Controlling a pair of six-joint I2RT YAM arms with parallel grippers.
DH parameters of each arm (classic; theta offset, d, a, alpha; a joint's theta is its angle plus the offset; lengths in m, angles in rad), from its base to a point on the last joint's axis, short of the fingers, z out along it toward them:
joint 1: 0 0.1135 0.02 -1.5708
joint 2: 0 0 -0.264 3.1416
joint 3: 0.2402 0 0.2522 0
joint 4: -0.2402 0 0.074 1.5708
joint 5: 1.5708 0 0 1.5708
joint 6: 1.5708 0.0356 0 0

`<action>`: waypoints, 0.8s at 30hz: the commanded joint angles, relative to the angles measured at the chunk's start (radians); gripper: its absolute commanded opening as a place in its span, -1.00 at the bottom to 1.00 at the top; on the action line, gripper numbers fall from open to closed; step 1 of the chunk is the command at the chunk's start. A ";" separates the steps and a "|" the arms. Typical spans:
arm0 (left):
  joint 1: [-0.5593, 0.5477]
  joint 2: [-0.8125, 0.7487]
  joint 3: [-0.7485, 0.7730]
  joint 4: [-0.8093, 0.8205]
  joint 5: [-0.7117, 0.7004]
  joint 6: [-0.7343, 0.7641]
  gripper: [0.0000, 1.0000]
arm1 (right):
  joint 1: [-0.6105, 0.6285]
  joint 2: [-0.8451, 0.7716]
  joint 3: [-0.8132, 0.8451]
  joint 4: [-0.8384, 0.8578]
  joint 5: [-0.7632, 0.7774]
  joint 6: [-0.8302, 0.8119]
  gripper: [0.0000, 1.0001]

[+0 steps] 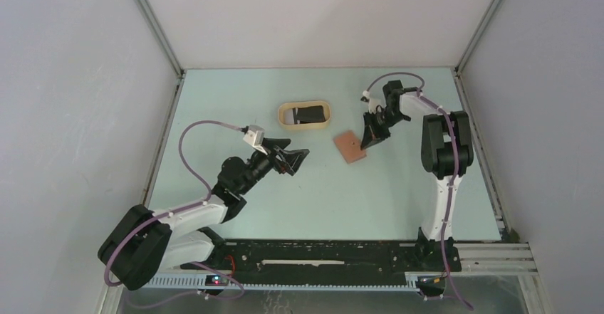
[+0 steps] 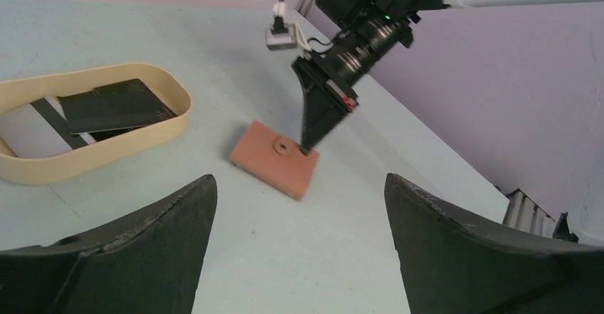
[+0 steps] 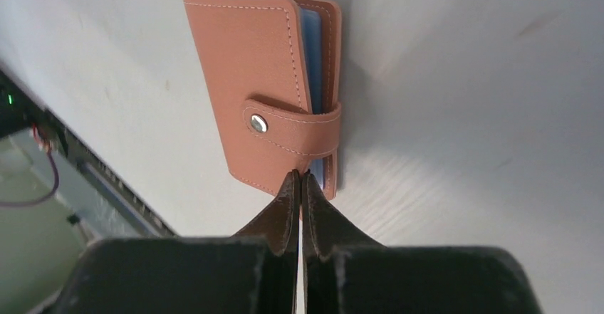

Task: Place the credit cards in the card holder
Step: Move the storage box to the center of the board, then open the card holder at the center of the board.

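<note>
Reddish-brown leather-like material identifies the card holder (image 1: 350, 147). It lies flat on the bench (image 1: 320, 207) just right of centre in the top view. It is folded shut, and its strap (image 3: 295, 124) is fastened across the open edge by a metal snap (image 3: 258, 123).

**Step in hand (judged):** opening the card holder. No card has been loaded.

- Right gripper (image 3: 300, 184): the fingers are clenched together with no gap showing. Their tips touch the holder's edge just below the strap. Whether a sliver of the strap is pinched between them cannot be told.
- Left gripper (image 2: 298, 182): the fingers are spread wide and grasp nothing. It hovers above the bench, left of centre in the top view, and faces the holder.

**Next move (judged):** the snap must be released and the cover folded back to expose the pale blue pockets. The holder is light and would likely slide when pulled. The free left arm would probably need to pin it down, or the strap must be lifted steeply. Only then can a card be fetched.

**Location of the cards:** the credit cards (image 2: 114, 104) lie inside the tan oval tray (image 2: 135, 145), above and left of the holder in the top view and well apart from it.

**Count:**
- Card holder: one.
- Tray: one.
- Credit cards: at least two dark cards overlap. The lower layers are partly hidden, so the exact number cannot be told.
- Arms: two.
</note>
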 commanded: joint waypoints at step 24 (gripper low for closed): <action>-0.308 0.152 -0.042 -0.083 -0.211 -0.249 0.38 | 0.325 -0.800 -0.619 -0.007 -0.123 -1.247 0.53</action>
